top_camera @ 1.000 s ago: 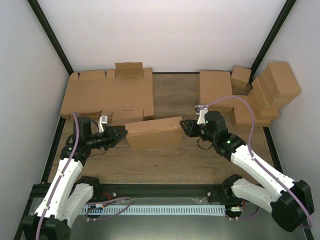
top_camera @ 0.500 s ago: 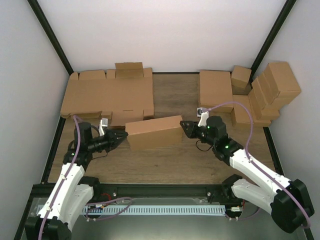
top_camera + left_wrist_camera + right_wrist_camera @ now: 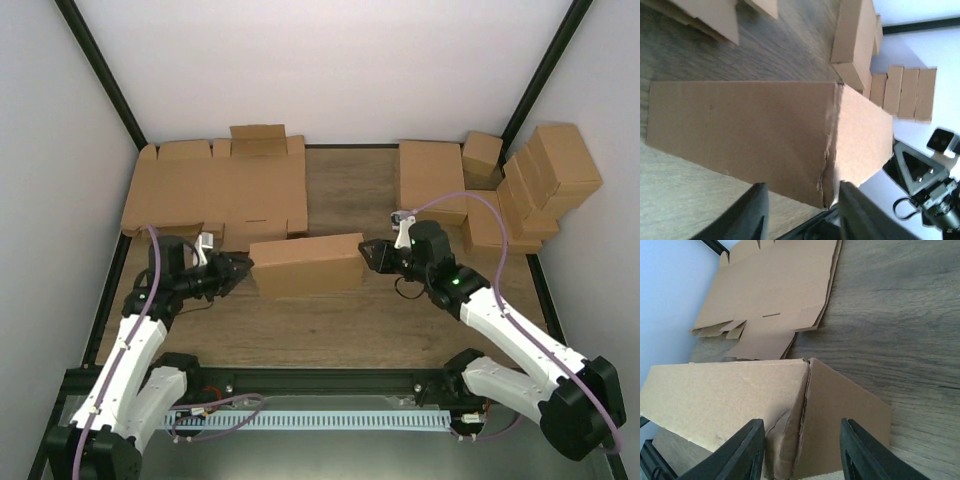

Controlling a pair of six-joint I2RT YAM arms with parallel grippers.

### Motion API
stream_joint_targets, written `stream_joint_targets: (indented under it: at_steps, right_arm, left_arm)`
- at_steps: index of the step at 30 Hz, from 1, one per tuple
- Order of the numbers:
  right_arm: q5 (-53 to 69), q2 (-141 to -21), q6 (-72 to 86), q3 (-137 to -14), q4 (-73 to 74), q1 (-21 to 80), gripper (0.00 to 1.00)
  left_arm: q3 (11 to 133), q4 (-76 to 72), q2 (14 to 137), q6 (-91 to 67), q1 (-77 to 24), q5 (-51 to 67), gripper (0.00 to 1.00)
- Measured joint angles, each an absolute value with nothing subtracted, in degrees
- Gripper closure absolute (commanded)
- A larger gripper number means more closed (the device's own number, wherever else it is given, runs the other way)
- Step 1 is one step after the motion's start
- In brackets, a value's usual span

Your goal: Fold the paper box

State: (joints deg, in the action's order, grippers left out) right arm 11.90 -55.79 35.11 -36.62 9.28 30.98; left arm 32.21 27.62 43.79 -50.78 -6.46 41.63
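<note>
- Brown cardboard everywhere, and we count one paper box point(image 3: 308, 265), closed up, lying mid-table point(image 3: 350, 325) between two arms.
- One pile of flat blanks point(image 3: 215, 190) sits at the far left.
- At the far right we see one wide flat box point(image 3: 430, 175), one small box point(image 3: 482, 155) behind it, and a leaning row point(image 3: 545, 175) of four by the wall.
- The paper box's long axis runs left to right, its right end a touch farther back.
- The left gripper point(image 3: 244, 269) is at the left end, fingers spread, with a box corner between them and nothing pinched.
- The right gripper point(image 3: 367, 251) is at the right end, also spread astride a corner edge.
</note>
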Motion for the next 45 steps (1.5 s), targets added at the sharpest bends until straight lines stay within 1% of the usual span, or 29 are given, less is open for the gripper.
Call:
stream_joint_targets:
  at_steps: [1,2,3,6,9,12,15,18,20,21,30,32,34,42,43,45]
  right_arm:
    - [12.03,-56.12,34.57,-37.65,10.90,30.79,0.56]
    - [12.19,-56.45,34.09,-38.72,12.45,30.50,0.56]
    - [12.45,-56.77,33.67,-39.75,13.76,29.98,0.56]
    - [12.97,-57.21,32.77,-41.76,15.79,27.94,0.56]
    - [14.06,-57.65,32.14,-42.44,16.40,26.39,0.57]
    - [15.75,-58.92,31.94,-42.35,16.51,25.85,0.60]
    - [17.93,-59.33,32.12,-41.23,14.70,25.67,0.64]
    - [20.10,-59.07,32.45,-39.11,11.07,25.45,0.71]
    - [21.17,-58.46,32.91,-36.99,7.97,25.21,0.74]
    - [21.54,-58.06,33.15,-35.86,6.37,25.17,0.74]
    - [22.79,-55.86,34.50,-29.34,-3.60,24.91,0.76]
    - [23.03,-55.88,34.79,-28.16,-5.76,24.80,0.78]
    - [23.38,-56.07,35.09,-27.20,-7.66,24.71,0.83]
    - [21.63,-56.53,35.88,-26.22,-9.58,25.56,0.85]
    - [20.97,-56.53,36.12,-25.98,-10.07,25.91,0.86]
    - [19.31,-56.77,36.60,-25.69,-11.14,26.89,0.86]
  left_arm:
    - [32.88,28.77,44.10,-50.35,-6.44,40.95,0.40]
    - [33.47,29.67,44.27,-49.87,-6.42,40.45,0.35]
    - [34.22,30.57,44.56,-49.76,-6.42,40.10,0.32]
    - [36.99,31.88,46.59,-49.08,-6.39,39.99,0.32]
    - [38.46,31.75,49.19,-48.64,-6.39,40.51,0.37]
    - [38.46,31.73,50.87,-48.07,-6.42,41.06,0.45]
    - [37.58,31.05,51.11,-47.72,-6.39,41.34,0.57]
    - [35.53,28.64,50.96,-47.72,-6.31,42.44,0.68]
    - [34.30,26.52,50.30,-47.64,-6.22,42.78,0.74]
    - [33.74,25.65,49.91,-47.62,-6.11,42.94,0.76]
    - [29.61,19.42,47.16,-47.11,-5.87,43.33,0.76]
    - [29.17,18.74,46.89,-47.07,-5.87,43.33,0.76]
    - [28.99,18.41,46.85,-46.85,-5.85,43.31,0.76]
    - [28.82,17.98,46.92,-45.12,-5.76,43.13,0.76]
    - [28.82,17.93,46.96,-44.93,-5.76,43.13,0.76]
    - [28.93,17.96,47.09,-44.73,-5.76,43.13,0.71]
